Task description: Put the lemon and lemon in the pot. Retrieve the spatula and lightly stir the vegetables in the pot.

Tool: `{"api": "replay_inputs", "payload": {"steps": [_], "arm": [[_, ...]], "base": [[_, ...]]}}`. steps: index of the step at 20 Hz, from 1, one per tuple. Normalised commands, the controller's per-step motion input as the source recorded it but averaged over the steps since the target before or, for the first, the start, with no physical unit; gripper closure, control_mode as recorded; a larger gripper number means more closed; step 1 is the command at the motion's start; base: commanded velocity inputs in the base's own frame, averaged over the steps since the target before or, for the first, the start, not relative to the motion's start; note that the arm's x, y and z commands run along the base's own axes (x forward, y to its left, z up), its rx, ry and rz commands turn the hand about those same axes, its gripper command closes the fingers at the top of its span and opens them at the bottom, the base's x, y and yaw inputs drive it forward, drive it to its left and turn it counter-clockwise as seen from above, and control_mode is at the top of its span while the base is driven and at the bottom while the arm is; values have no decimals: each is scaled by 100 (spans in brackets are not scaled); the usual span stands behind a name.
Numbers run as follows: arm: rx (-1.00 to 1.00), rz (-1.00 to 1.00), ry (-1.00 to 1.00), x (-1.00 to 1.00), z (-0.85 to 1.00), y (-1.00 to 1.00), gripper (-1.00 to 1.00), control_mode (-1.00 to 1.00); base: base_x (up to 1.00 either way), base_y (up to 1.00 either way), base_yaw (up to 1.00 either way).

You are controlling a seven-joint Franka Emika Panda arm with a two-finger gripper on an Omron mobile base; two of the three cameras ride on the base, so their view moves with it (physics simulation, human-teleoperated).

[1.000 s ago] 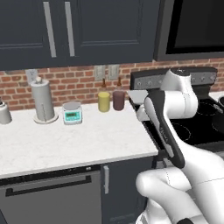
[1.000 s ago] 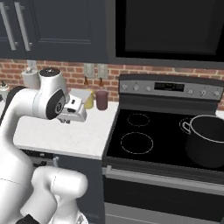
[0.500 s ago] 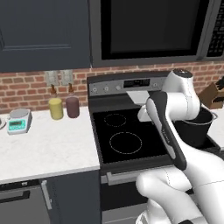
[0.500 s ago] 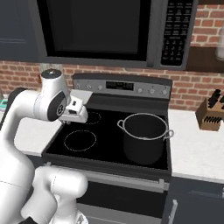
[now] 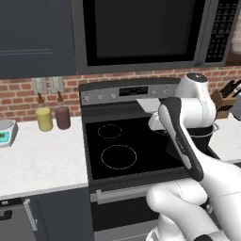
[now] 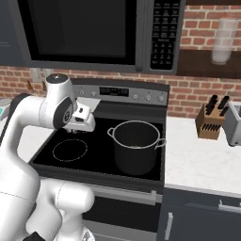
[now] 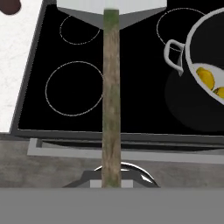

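My gripper (image 7: 111, 177) is shut on the spatula's thin handle (image 7: 111, 96), and the light-grey blade (image 7: 111, 9) points away over the back of the black stove top (image 7: 131, 100). From the right base view the gripper (image 6: 83, 118) hovers over the left burners with the blade (image 6: 92, 103) raised toward the stove's control panel. To its right stands the dark pot (image 6: 136, 147), open-topped. Two yellow lemons (image 7: 205, 78) (image 7: 218, 92) lie inside the pot (image 7: 192, 100). In the left base view the spatula blade (image 5: 149, 104) shows beside my forearm, which hides most of the pot (image 5: 208, 132).
A microwave (image 6: 94, 33) hangs low over the stove. A knife block (image 6: 212, 123) and a toaster (image 6: 233, 124) stand on the right counter. On the left counter are a yellow jar (image 5: 44, 119), a dark red jar (image 5: 62, 117) and a scale (image 5: 4, 133).
The whole picture has shifted: the base has driven right, from the counter to in front of the stove and pot. The gripper has stayed shut on the spatula.
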Motion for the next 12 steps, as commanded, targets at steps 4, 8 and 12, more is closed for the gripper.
{"api": "replay_inputs", "payload": {"steps": [4,8,12], "arm": [[0,0,0,0,0,0,100,100],[0,0,0,0,0,0,100,100],[0,0,0,0,0,0,100,100]], "base": [[33,-1,0],[41,0,0],[34,0,-1]]}}
